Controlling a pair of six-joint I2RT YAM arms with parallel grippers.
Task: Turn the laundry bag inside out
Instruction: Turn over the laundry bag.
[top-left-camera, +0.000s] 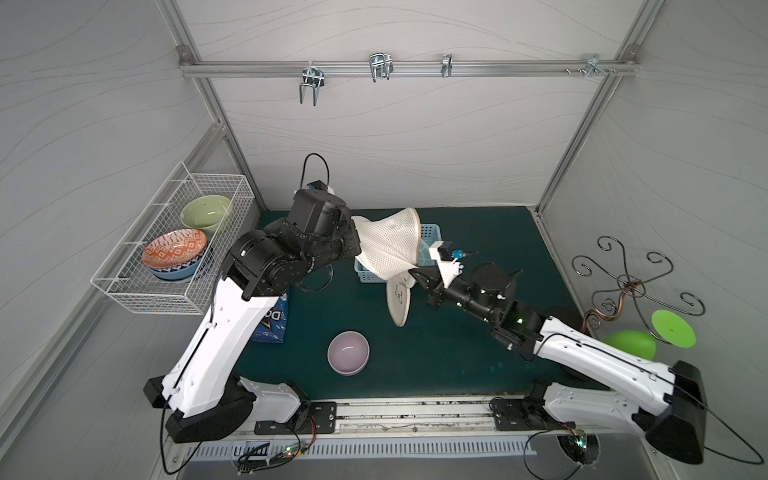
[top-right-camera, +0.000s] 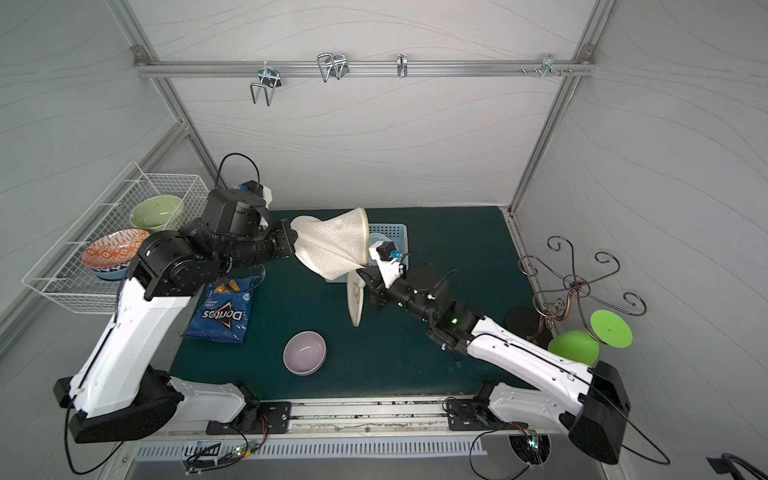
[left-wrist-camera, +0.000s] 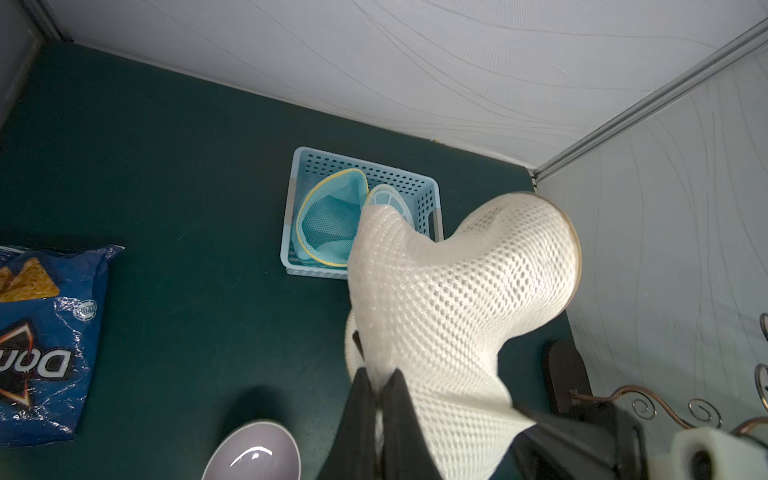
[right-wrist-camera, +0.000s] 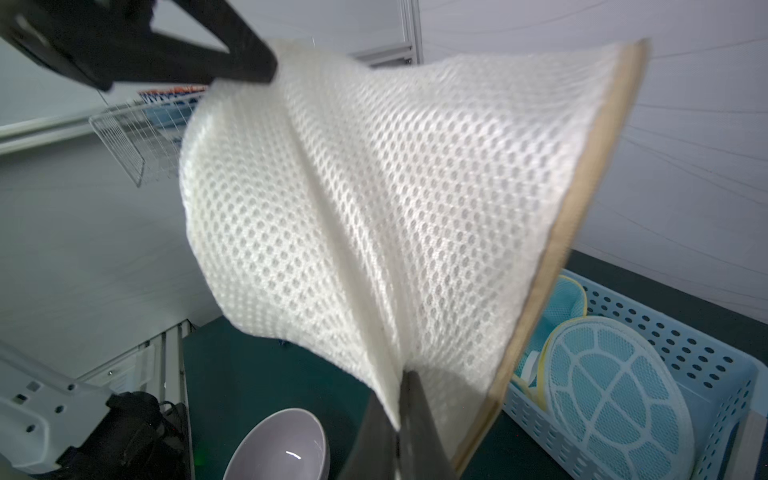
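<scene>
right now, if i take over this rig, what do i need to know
Left gripper: shut on the bag.
Right gripper: shut on the mesh near the tan rim.
Bag: off the mat, stretched between both grippers, near the basket.
Done: bag lifted, gripped at two spots.
Left: turning it inside out; how far that has got I cannot tell.
</scene>
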